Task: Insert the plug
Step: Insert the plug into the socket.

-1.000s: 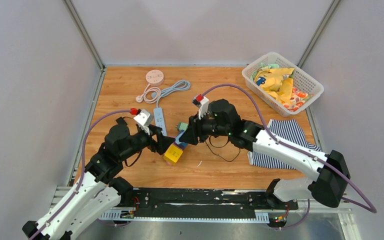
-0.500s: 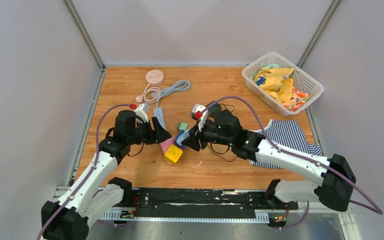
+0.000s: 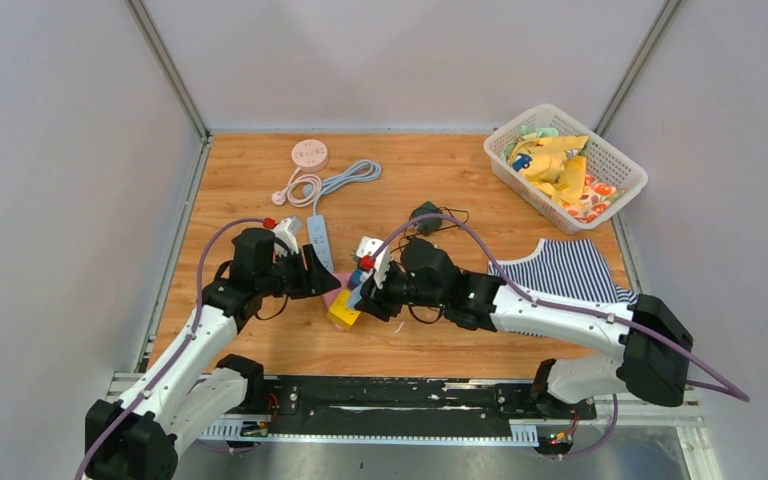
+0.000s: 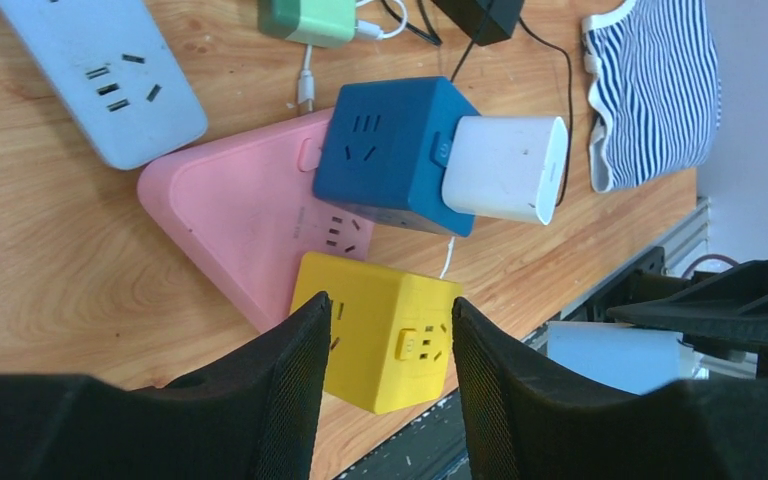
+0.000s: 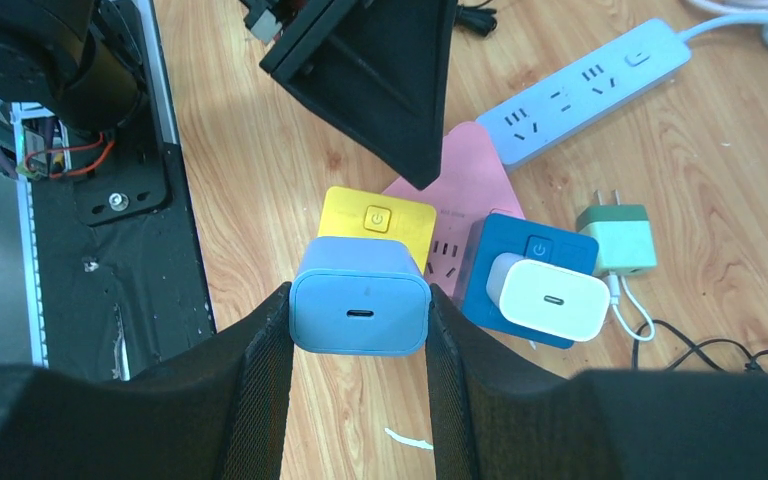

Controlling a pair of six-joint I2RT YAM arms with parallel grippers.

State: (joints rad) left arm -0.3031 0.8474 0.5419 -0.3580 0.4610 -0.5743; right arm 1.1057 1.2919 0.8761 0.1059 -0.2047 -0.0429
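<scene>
Right tool (image 5: 358, 298) has come down above the yellow cube (image 5: 378, 222), pinching the blue plug (image 5: 360, 314); left tool (image 4: 390, 314) spread.

We log the charger plug (image 5: 360, 312), between the black fingers (image 5: 260, 400) of the right gripper (image 5: 359, 300), as pale blue. Just beyond it: yellow cube socket (image 5: 378, 222), navy cube socket (image 5: 490, 240) bearing a white charger (image 5: 547, 297), pink triangular strip (image 5: 460, 180), mint-green adapter (image 5: 615, 238). Cloth (image 4: 650, 90): navy-and-white stripes.

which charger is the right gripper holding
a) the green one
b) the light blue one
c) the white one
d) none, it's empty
b: the right wrist view shows the right gripper shut on the light blue charger; the white charger sits in the dark blue cube, and the green charger lies beside it.
</scene>
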